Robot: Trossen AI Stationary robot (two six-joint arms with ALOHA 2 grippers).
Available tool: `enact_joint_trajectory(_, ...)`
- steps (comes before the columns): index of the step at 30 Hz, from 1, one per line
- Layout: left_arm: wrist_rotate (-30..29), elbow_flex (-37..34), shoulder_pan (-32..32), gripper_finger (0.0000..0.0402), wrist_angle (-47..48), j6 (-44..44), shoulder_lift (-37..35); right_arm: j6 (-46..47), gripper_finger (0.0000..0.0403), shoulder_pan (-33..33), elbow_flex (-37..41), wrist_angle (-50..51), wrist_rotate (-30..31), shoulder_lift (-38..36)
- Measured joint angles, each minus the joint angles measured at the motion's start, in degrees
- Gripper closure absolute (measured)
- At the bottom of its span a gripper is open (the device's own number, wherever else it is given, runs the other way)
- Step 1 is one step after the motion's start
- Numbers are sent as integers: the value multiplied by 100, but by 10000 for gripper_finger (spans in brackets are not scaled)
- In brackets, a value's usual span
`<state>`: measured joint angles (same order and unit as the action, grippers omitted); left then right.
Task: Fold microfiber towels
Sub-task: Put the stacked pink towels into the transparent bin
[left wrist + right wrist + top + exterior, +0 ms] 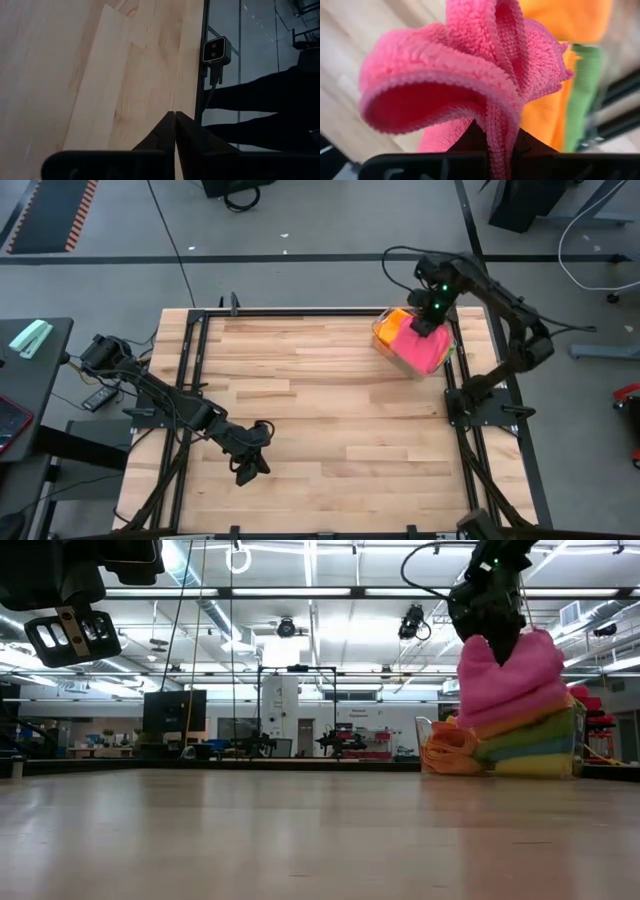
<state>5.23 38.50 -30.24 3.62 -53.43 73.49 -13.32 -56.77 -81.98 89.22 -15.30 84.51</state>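
Pink towel (418, 346) on top of the pile at the upper right of the high view, near the far right corner of the tabletop (330, 410). Pinched into a peak and drawn upward, seen in the low view at the right of the frame as a pink crest (510, 675) rising above the rest. Right gripper (428, 323) directly over it, clamped tight on a fold of the pink cloth; in the right wrist view, terry loops bunched between the dark fingers (470, 142), one big curl of pink (445, 80) filling most of the frame.

Beneath the pink: orange towel (452, 752) spilling out at the left side of the stack in the low view, then green (530, 740), blue (535, 753) and yellow (535, 767) layers edge-on. Orange (565, 20) and green (581, 90) also showing behind the pink curl in the right wrist view. Stack sitting in a clear tray (384, 340), rim just visible at the pile's left edge from above.

Left gripper (250, 463) well apart from all that, low at the lower left of the high view, hanging above bare wood, fingers (162, 137) pressed together with nothing between them. Small camera (216, 50) mounted at the tabletop edge ahead of it in the left wrist view.
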Motion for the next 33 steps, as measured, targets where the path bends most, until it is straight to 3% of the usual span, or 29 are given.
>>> enact_joint_trajectory(6, -1, 0, 0, 386, 1, 0, 0, -376, 385, -233, 124, -43, 569, 123)
enact_joint_trajectory(14, 0, 0, 0, 380, 2, -1, 0, -619, 385, -227, 1234, -1039, 980, 172)
enact_joint_trajectory(22, 0, 0, 0, 390, 2, -39, 0, -623, 303, -108, 2155, -1729, 1703, 163)
enact_joint_trajectory(27, 0, 0, 0, 378, 2, -42, 0, -568, 268, -59, 1921, -1580, 1815, 168)
enact_joint_trajectory(33, 7, 0, 0, 375, 0, -153, 0, -595, 229, -59, 974, -1027, 2036, 168)
